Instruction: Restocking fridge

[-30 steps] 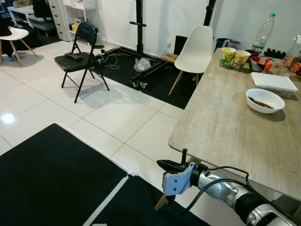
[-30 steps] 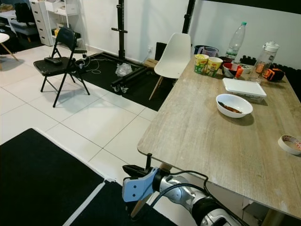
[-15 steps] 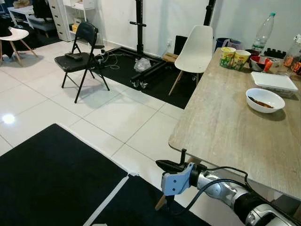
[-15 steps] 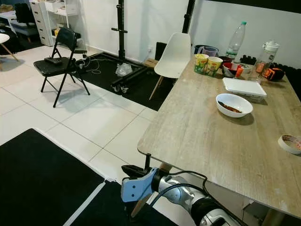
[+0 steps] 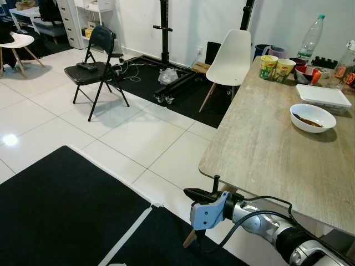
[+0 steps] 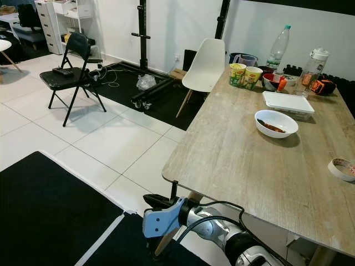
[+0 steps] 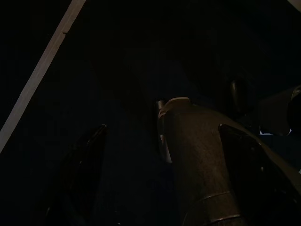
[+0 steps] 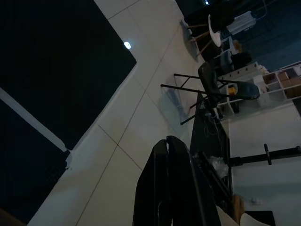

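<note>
The wooden table (image 5: 260, 144) stands to my right and carries the food. On it are a white bowl (image 5: 312, 117) with some food, a white lidded container (image 5: 323, 95), two yellow-green noodle cups (image 5: 276, 68), a clear water bottle (image 5: 309, 39) and a jar (image 6: 310, 66) at the far end. My right gripper (image 5: 192, 194) hangs low beside the table's near corner, pointing left, its fingers (image 8: 164, 188) pressed together and holding nothing. In the dark left wrist view the left gripper (image 7: 164, 155) hangs over the black mat with its fingers (image 7: 89, 155) apart.
A black floor mat (image 5: 55, 205) with a white edge strip lies under me. A white chair (image 5: 230, 58) stands at the table's far end. Across the tiles there is a black folding chair (image 5: 94, 61), with a black rack (image 5: 163, 33) by the wall. A tape roll (image 6: 341, 169) sits on the table's right side.
</note>
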Controlling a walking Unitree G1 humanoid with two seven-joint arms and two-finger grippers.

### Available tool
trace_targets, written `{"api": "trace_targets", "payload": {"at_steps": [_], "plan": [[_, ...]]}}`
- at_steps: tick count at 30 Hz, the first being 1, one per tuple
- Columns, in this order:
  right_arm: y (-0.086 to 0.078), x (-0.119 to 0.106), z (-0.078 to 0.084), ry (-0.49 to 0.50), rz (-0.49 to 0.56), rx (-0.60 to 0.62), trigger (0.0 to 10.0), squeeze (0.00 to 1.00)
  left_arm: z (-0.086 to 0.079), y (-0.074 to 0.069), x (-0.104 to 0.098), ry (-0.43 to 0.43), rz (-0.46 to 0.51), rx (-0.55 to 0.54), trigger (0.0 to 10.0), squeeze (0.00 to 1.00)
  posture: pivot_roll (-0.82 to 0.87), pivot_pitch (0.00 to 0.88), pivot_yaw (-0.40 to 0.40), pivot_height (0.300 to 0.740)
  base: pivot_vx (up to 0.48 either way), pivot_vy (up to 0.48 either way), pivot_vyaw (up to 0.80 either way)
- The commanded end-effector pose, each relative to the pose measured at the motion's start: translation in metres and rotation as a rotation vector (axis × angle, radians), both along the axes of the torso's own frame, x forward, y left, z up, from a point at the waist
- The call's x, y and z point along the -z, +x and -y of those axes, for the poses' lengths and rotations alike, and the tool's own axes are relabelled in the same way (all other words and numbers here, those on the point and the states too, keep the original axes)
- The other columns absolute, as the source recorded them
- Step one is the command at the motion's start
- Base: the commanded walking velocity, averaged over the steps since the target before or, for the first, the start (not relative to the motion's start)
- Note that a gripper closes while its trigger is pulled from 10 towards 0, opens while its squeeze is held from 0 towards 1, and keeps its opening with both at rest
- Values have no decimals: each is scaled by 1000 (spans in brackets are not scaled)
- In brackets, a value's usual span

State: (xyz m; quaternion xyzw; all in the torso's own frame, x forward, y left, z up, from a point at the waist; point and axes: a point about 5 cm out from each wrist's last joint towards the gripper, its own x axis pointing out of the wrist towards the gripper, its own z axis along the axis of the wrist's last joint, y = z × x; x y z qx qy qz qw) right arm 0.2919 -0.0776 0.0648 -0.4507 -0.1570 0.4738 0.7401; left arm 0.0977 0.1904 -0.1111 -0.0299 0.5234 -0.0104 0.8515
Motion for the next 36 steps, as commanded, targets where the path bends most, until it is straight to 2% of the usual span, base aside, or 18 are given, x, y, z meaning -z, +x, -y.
{"api": "trace_targets", "payload": {"at_steps": [1,7,8,9,15,17,20,21,23,25,27,28,29,30,33,34,35,36], "plan": [[1,2,3,-32,-15,-4,10000,0,20,-26,8,-77,-96,-4,10000,0,-53,0,-63,740,0,0,0],[5,7,15,-84,-49,51,10000,0,23,-27,9,-84,-102,2,10000,0,-64,0,-81,740,0,0,0],[7,8,22,-102,-57,84,10000,0,24,-28,9,-86,-104,3,10000,0,-64,0,-89,740,0,0,0],[17,5,47,-72,-69,238,10000,0,26,-29,9,-88,-109,2,10000,0,-69,0,-95,740,0,0,0],[24,7,92,33,-185,488,10000,0,26,-30,9,-90,-112,5,10000,0,-82,0,-108,740,0,0,0],[11,26,112,38,-337,561,10000,0,25,-30,9,-89,-112,5,10000,0,-83,0,-112,740,0,0,0],[-37,75,140,-23,-796,628,10000,0,24,-30,9,-87,-110,0,10000,0,-88,0,-104,740,0,0,0],[-37,75,140,-23,-796,628,10000,0,24,-30,9,-87,-110,0,10000,0,-88,0,-104,740,0,0,0],[-81,103,159,-119,-1080,638,10000,0,24,-28,9,-88,-108,4,10000,0,-84,0,-96,740,0,0,0],[-111,115,171,-141,-1259,645,10000,0,24,-27,9,-90,-105,6,10000,0,-80,0,-90,740,0,0,0],[-111,115,171,-141,-1259,645,10000,0,24,-27,9,-90,-105,6,10000,0,-80,0,-90,740,0,0,0],[-127,119,176,-64,-1411,664,10000,0,23,-26,8,-90,-103,5,10000,0,-77,0,-79,740,0,0,0],[-127,119,176,-64,-1411,664,10000,0,23,-26,8,-90,-103,5,10000,0,-77,0,-79,740,0,0,0],[-141,119,178,55,-1590,628,10000,0,23,-27,8,-92,-104,8,10000,0,-79,0,-72,740,0,0,0],[-141,119,178,55,-1590,628,10000,0,23,-27,8,-92,-104,8,10000,0,-79,0,-72,740,0,0,0],[-147,112,175,248,-1775,516,10000,0,22,-27,9,-94,-108,17,10000,0,-85,0,-55,740,0,0,0],[-131,96,173,538,-1832,406,10000,0,20,-28,8,-94,-111,24,10000,0,-88,0,-50,740,0,0,0],[-131,96,173,538,-1832,406,10000,0,20,-28,8,-94,-111,24,10000,0,-88,0,-50,740,0,0,0]]}}
